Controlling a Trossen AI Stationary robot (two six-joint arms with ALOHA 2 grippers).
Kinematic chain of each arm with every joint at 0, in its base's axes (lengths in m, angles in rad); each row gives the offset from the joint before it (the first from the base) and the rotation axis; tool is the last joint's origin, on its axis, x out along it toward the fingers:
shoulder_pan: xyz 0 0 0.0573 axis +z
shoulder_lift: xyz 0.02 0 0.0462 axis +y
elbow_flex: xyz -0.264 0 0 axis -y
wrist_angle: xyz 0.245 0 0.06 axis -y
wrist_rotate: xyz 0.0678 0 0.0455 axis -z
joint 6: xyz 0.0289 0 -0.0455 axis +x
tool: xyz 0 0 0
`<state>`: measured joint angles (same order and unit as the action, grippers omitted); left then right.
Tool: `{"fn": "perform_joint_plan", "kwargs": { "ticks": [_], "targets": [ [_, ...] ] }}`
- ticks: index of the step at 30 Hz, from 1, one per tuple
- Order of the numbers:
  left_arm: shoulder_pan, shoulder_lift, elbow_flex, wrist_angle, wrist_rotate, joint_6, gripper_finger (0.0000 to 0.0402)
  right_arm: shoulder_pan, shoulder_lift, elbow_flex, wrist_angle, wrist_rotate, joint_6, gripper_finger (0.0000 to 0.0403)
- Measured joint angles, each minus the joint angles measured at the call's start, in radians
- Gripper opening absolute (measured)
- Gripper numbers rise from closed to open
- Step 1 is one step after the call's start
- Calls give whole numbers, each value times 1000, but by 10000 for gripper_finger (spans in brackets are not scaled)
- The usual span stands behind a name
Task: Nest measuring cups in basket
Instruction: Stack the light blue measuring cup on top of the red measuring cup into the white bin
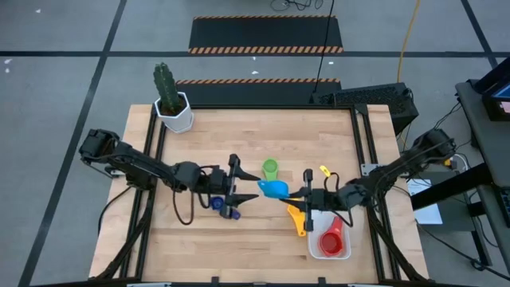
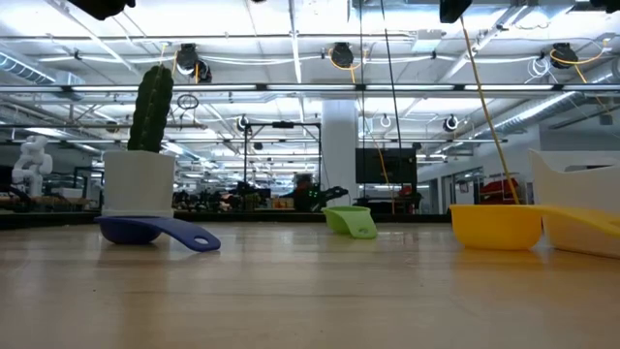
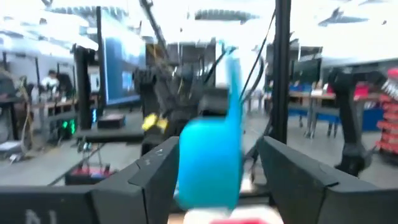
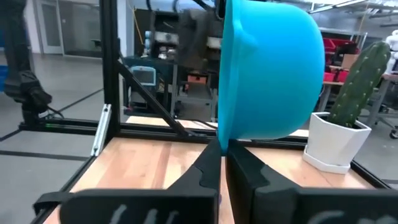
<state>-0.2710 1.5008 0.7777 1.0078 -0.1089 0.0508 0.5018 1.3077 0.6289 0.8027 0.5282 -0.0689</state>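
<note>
Counting five cups [image 1: 273,189], one white basket [image 1: 317,247], one cactus [image 1: 165,81].

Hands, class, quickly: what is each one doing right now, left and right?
Left hand: open, fingers either side of the light blue cup but apart from it.
Right hand: shut on the light blue cup's rim, holding it above the table.

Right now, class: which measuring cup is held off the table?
The light blue measuring cup, gripped by the right gripper; the others sit on the table or in the basket.
</note>
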Motion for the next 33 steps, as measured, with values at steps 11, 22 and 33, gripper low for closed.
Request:
{"fn": "perform_joint_plan", "kwargs": {
  "ticks": [11,22,33],
  "targets": [
    [5,77,16,78,5,7,188,-29,69,0,82,-6,-1,0],
    [13,77,16,111,6,-11,101,-30,67,0,83,-5,4,0],
    [25,79,24,117,4,10,125,-47,82,0,81,-5,8,0]
  ]
}}
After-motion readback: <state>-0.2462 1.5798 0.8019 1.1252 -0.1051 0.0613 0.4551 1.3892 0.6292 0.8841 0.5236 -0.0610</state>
